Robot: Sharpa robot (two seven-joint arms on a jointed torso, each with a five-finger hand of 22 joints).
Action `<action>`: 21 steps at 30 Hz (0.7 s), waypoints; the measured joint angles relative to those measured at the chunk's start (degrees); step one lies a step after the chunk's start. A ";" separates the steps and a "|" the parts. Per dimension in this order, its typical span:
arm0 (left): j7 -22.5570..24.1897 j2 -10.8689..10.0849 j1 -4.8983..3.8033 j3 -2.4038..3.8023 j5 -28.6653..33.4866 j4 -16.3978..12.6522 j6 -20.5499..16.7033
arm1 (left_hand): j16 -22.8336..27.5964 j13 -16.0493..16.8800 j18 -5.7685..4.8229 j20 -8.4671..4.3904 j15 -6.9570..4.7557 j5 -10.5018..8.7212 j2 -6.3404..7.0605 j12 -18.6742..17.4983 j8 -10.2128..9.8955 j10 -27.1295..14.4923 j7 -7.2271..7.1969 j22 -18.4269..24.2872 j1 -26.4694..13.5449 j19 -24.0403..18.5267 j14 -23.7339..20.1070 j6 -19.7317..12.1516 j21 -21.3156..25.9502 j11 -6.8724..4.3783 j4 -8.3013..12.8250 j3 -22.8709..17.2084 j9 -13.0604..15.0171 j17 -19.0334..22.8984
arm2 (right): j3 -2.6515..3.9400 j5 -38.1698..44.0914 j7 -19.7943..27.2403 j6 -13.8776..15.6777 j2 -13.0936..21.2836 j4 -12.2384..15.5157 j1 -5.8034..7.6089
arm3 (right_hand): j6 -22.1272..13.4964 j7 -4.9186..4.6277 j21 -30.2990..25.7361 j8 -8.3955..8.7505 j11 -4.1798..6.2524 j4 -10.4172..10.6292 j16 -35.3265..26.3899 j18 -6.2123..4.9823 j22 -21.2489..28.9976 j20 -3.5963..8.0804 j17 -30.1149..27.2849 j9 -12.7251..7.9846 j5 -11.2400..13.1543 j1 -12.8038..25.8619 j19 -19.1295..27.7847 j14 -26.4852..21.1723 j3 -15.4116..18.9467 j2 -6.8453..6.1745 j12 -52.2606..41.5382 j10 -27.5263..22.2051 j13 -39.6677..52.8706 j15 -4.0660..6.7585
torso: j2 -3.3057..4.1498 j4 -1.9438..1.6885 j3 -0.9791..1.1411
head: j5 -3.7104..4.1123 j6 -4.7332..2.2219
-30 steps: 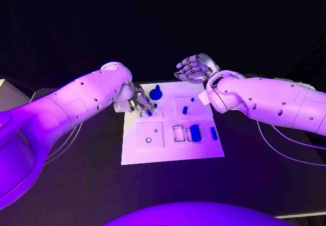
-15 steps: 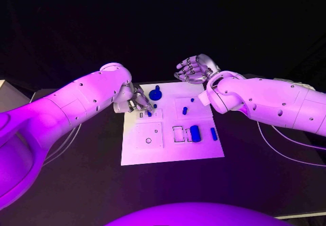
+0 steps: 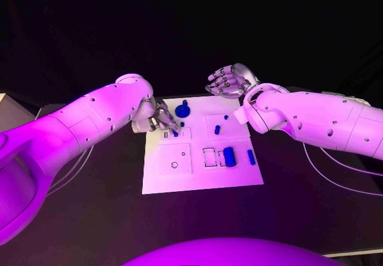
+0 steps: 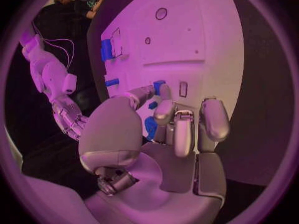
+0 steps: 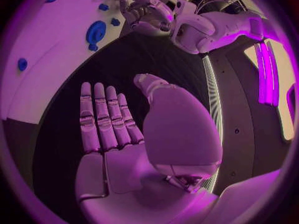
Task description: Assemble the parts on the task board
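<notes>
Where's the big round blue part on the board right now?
In the head view the round blue part sits at the far end of the task board, just right of the left hand and left of the right hand.

Black table (image 3: pixel 96 221) under purple light, dark room behind.

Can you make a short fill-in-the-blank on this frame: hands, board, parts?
1. The left hand has its fingers down on the white task ____.
2. The right hand holds ____.
3. The small parts on the task board are coloured ____.

Missing words: board; nothing; blue
</notes>
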State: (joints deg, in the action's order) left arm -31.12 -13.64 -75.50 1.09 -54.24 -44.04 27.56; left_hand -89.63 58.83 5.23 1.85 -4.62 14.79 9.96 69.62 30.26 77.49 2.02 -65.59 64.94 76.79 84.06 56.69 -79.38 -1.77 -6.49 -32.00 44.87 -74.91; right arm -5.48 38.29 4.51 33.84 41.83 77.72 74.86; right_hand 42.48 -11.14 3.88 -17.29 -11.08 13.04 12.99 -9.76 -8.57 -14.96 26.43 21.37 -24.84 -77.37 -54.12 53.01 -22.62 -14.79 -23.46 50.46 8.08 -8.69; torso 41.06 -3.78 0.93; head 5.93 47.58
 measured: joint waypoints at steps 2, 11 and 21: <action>0.08 -0.13 0.02 0.00 -0.06 -0.13 -0.05 | 0.00 0.13 0.00 0.00 0.00 -0.90 0.03 0.00 0.00 0.00 -0.07 -0.15 0.03 0.00 0.00 0.07 0.00 0.00 -0.31 0.31 -0.02 0.00 | 0.00 -0.01 0.01 -0.01 0.03 0.00 -0.02 | 0.00 0.00 0.00 0.00 0.00 0.00 0.00 0.00 0.00 0.00 0.00 0.00 0.00 0.00 0.00 0.00 0.00 0.00 0.00 0.00 0.00 0.00 | 0.00 -0.01 -0.02 | -0.02 0.00; 0.18 -0.80 0.15 -0.03 -0.38 -0.67 -0.35 | 0.00 0.25 0.00 0.00 0.00 -10.87 0.56 0.00 -0.22 0.00 0.12 -0.31 -0.05 0.00 0.00 0.67 0.00 0.01 -3.71 3.34 0.00 0.00 | 0.00 -0.04 0.08 -0.07 0.09 0.00 -0.11 | 0.00 0.00 0.00 0.00 0.00 0.00 0.00 0.00 0.08 -0.16 -0.09 0.00 0.00 0.00 0.16 0.00 0.00 0.00 0.00 0.00 -0.08 0.00 | 0.01 -0.03 -0.03 | -0.03 -0.06; 0.06 -1.84 0.32 -0.05 -0.77 -1.86 -0.71 | 0.00 0.28 0.00 0.00 0.00 -11.70 1.57 0.00 -0.22 0.01 0.33 -0.30 -1.06 0.00 0.00 0.87 0.00 0.02 -6.81 6.45 0.07 0.00 | 0.00 -0.05 0.13 -0.10 0.22 -0.02 -0.20 | 0.00 0.00 0.00 0.00 0.00 -0.16 0.00 0.00 0.17 -0.21 -0.10 -0.05 0.00 0.00 0.21 -0.21 0.16 0.00 0.00 0.00 -0.09 -0.21 | 0.03 0.02 -0.03 | -0.04 -0.03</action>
State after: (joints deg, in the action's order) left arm -31.06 -15.48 -75.19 1.04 -55.01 -45.89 26.85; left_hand -89.63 59.11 5.23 1.85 -4.61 3.09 11.53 69.61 30.04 77.49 2.34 -65.89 63.89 76.79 84.05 57.56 -79.38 -1.75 -13.29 -25.55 44.94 -74.91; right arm -5.48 38.24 4.64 33.74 42.05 77.70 74.66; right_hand 42.48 -11.14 3.88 -17.29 -11.07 12.89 12.99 -9.76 -8.39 -15.17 26.33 21.33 -24.84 -77.37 -53.90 52.80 -22.46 -14.79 -23.46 50.46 7.98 -8.90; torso 41.09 -3.76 0.91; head 5.89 47.54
